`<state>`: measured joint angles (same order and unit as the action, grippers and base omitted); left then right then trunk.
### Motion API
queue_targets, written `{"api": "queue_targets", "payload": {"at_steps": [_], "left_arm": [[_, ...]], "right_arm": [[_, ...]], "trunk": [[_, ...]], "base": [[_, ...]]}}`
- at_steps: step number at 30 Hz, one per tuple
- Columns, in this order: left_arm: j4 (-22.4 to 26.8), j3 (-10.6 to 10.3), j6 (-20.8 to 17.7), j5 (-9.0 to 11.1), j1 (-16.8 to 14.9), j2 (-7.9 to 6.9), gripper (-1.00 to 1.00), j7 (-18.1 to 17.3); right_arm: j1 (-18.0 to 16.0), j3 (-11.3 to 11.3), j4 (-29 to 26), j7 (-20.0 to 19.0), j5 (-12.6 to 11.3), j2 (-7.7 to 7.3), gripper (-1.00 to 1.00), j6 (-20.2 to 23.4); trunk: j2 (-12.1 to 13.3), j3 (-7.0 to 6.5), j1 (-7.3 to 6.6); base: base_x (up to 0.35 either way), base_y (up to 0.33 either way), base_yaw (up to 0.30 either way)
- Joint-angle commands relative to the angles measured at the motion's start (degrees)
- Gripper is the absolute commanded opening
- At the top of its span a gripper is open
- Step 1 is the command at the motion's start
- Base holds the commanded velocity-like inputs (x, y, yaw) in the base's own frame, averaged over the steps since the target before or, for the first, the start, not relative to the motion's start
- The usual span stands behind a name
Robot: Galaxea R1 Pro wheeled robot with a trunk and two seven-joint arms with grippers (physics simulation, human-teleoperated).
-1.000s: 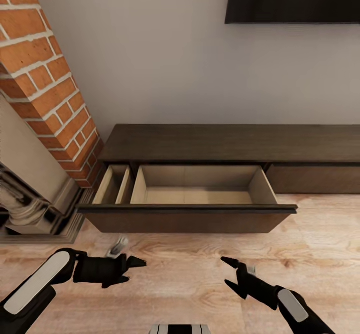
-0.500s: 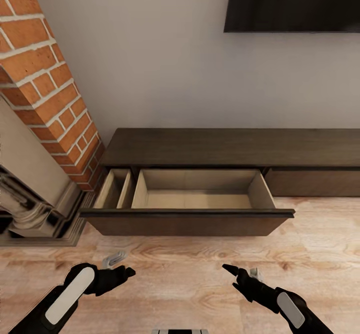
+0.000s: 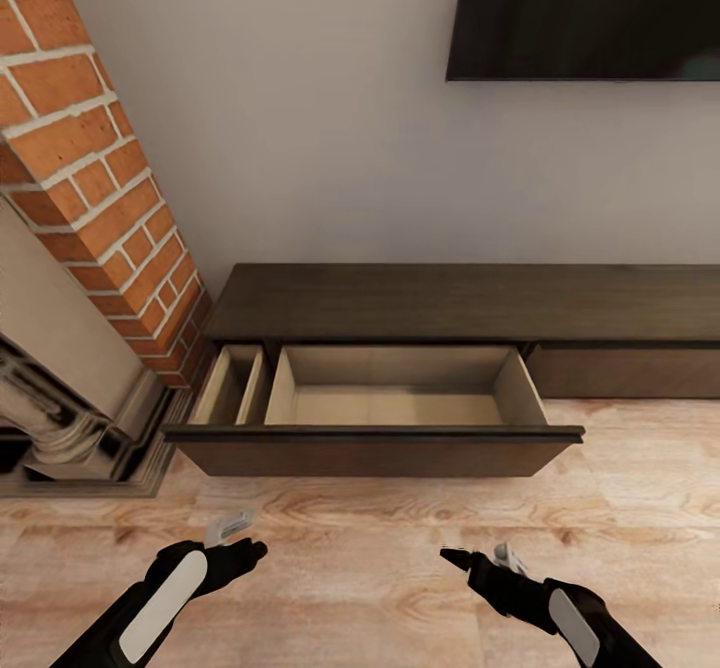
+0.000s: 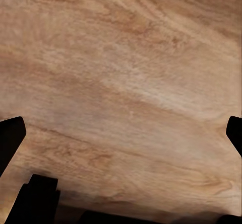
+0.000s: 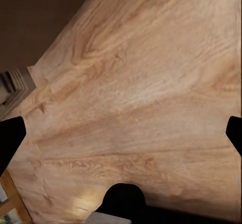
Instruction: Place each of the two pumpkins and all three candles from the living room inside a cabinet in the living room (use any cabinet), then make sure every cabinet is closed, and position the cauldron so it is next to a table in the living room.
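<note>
In the head view, the cabinet (image 3: 470, 300) is standing against the wall, and one drawer (image 3: 375, 418) is hanging wide open, with a narrow and a wide compartment, both showing bare beige bottoms. I am counting one cabinet, one open drawer, two grippers, and zero pumpkins, candles or cauldron. The left gripper (image 3: 235, 555) and the right gripper (image 3: 462, 559) are hovering low over the floor (image 3: 380, 518), well apart from the drawer front. Their jaws are hard to read here.

In the left wrist view, the dark fingertips (image 4: 10, 136) are sitting at opposite edges, so the jaws are spread and holding nothing.

In the right wrist view, the jaws are spread the same way, empty over wood.

The risk, I think: the open drawer is sticking out, and the base or an arm could bump it while turning away.
</note>
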<state>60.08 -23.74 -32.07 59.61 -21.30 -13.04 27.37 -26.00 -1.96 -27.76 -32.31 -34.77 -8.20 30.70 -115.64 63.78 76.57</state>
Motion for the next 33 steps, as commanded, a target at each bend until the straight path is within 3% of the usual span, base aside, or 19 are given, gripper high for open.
{"api": "queue_targets", "payload": {"at_steps": [1, 4, 10, 18, 33], "left_arm": [[0.02, -0.26, 0.32, 0.64, -0.04, -0.06, 1.0, 0.58], [-0.9, -0.57, 0.59, 0.67, -0.05, -0.06, 1.0, 0.53], [-1.97, -0.97, 0.68, 0.53, -0.05, -0.06, 1.0, 0.38], [-2.07, -1.05, 0.69, 0.53, -0.06, 0.03, 1.0, 0.35], [-2.11, -1.07, 0.69, 0.39, -0.04, 0.77, 1.0, 0.33]], "right_arm": [[-0.02, -0.13, -0.02, -0.12, 1.63, 0.02, 1.0, 0.38], [-0.02, -0.14, 0.13, -0.2, 3.45, 0.02, 1.0, 0.34], [-0.02, -0.07, 0.04, -0.22, 4.13, 0.02, 1.0, 0.33], [-0.02, -0.11, 0.11, -0.15, 4.07, -0.06, 1.0, -3.44], [-0.02, -0.11, 0.15, -0.12, 4.09, -0.08, 1.0, -3.62]], "trunk": [[0.4, -0.14, -0.23], [1.6, -0.68, -0.89], [4.01, -1.76, -2.21], [7.22, -3.2, -3.97], [13.23, -5.89, -7.26]], "base": [[0.0, 0.0, 0.0], [0.0, 0.0, 0.0], [0.0, 0.0, 0.0], [0.0, 0.0, 0.0], [0.0, 0.0, 0.0]]}}
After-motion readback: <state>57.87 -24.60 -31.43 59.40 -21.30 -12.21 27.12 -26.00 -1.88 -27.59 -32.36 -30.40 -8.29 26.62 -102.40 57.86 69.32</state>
